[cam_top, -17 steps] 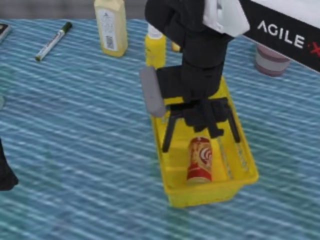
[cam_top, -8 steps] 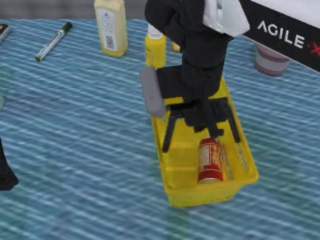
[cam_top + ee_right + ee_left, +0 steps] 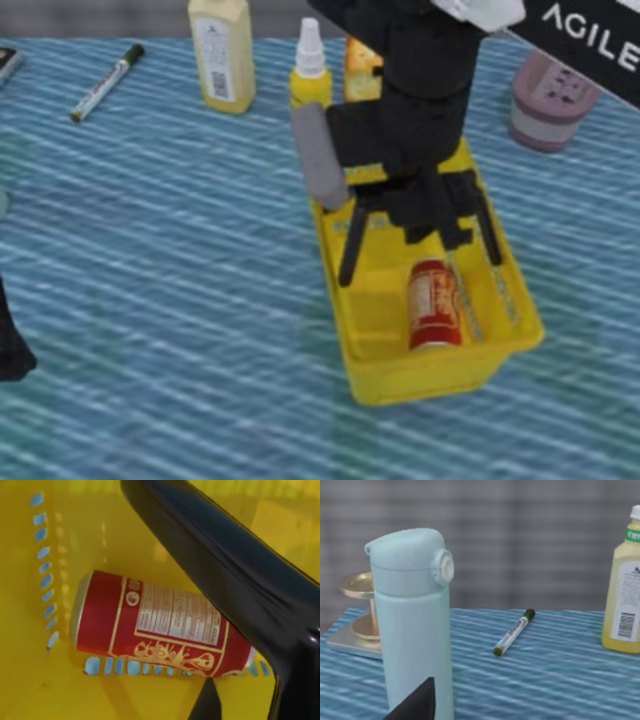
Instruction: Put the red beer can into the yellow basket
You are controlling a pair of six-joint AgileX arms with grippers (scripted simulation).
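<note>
From above, the red beer can (image 3: pixel 434 304) is lying on its side inside the yellow basket (image 3: pixel 385 375), toward the basket's near right part, just beside its right wall. The right gripper (image 3: pixel 430 232) is hanging over the basket's middle, its fingers spread and holding nothing, with the can lying loose just on the near side of them. The basket is sitting on the blue counter (image 3: pixel 170 290), right of centre. Along the far edge a yellow juice bottle (image 3: pixel 222 52), a yellow spray bottle (image 3: pixel 310 72) and a green-capped marker (image 3: pixel 106 82) are resting, and a pink socket-like box (image 3: pixel 546 102) is standing at the far right. The left arm (image 3: pixel 12 345) is sitting parked at the near left edge.

In the left wrist view, a pale blue thermos flask (image 3: pixel 414 635) is standing close up, with a gold stand (image 3: pixel 359 611) behind it, the marker (image 3: pixel 514 632) lying on the counter and the juice bottle (image 3: pixel 623 595) farther off. I cannot tell how the left gripper's fingers are set.

In the right wrist view, the can (image 3: pixel 160 625) is lying on the basket's floor (image 3: pixel 30 680) against a perforated wall, while one black finger (image 3: pixel 235 585) is crossing above it, apart from it.
</note>
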